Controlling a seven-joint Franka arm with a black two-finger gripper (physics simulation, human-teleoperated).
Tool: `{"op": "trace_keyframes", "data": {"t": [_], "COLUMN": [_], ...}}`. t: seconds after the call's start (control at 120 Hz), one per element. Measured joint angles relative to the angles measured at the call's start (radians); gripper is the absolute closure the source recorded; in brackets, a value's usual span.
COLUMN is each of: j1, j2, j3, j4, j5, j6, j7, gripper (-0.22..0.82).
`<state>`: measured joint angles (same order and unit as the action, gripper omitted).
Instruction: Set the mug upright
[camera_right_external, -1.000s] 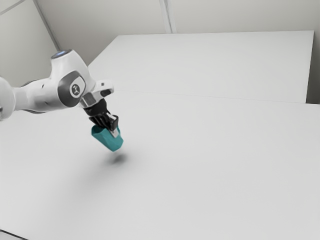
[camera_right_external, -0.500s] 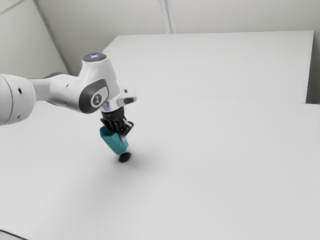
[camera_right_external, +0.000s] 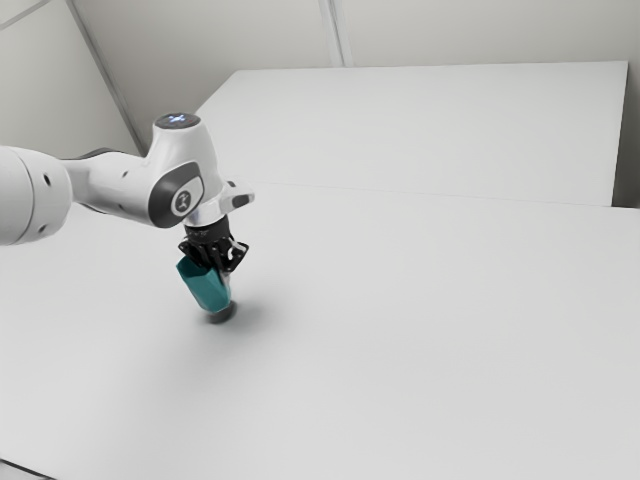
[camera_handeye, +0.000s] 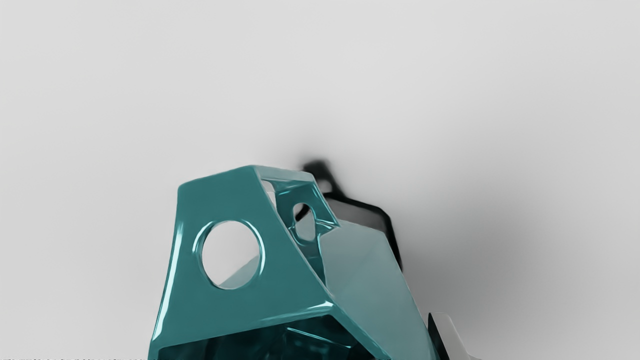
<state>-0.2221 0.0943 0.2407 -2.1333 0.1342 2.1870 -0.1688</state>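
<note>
Lowering and righting of the mug. In the exterior view, the mug (camera_right_external: 206, 288) hangs at about 6 o'clock from the gripper (camera_right_external: 219, 275), tilted, its mouth toward 11 o'clock and its base toward 5 o'clock. The gripper is pinching the mug by its wall, to judge by the way the mug is borne aslant at the fingers; a fingertip (camera_handeye: 451, 336) shows beside the mug's pale outer side in the wrist view. A dark shadow (camera_right_external: 222, 313) lies on the table (camera_right_external: 400, 335) at 5 o'clock from the mug, close to the base; whether an edge of the base touches the table, you cannot tell.

The step in hand is judged to be the setting-down, with the upright pose not yet reached. Your next move calls for turning the mug clockwise, as the exterior view shows it, until its mouth points to 12 o'clock, then easing the base flat onto the table before you release. Should you let go at this slant, the mug may topple toward its mouth.
</note>
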Motion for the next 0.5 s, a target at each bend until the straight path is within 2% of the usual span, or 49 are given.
{"op": "trace_keyframes", "data": {"t": [0.5], "j1": [-0.002], "j2": [0.068], "j3": [0.0], "j4": [0.022], "j5": [0.001], "j6": [0.022], "j7": [-0.063], "gripper": [0.78]}}
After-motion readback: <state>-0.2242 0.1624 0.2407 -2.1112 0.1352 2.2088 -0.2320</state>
